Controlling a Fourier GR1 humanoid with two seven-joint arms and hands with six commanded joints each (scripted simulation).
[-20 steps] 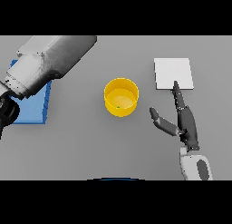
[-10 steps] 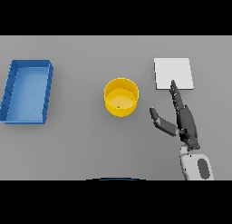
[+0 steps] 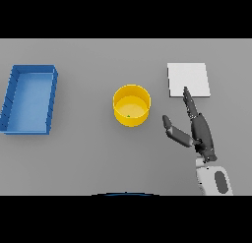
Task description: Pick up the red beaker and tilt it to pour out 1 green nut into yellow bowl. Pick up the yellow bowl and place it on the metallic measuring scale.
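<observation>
The yellow bowl (image 3: 131, 105) stands upright at the table's middle, with a small green nut (image 3: 128, 115) inside it. To its right lies the flat pale measuring scale (image 3: 188, 79). My right hand (image 3: 197, 130) is open just right of the bowl, fingers straight and pointing toward the scale's near edge, thumb spread toward the bowl; it touches neither. No red beaker shows, and my left hand is out of the picture.
A blue rectangular tray (image 3: 29, 98) with raised walls lies at the far left of the grey table (image 3: 88, 158).
My left arm, which covered the blue tray a second ago, has withdrawn out of view. The right hand has barely shifted.
</observation>
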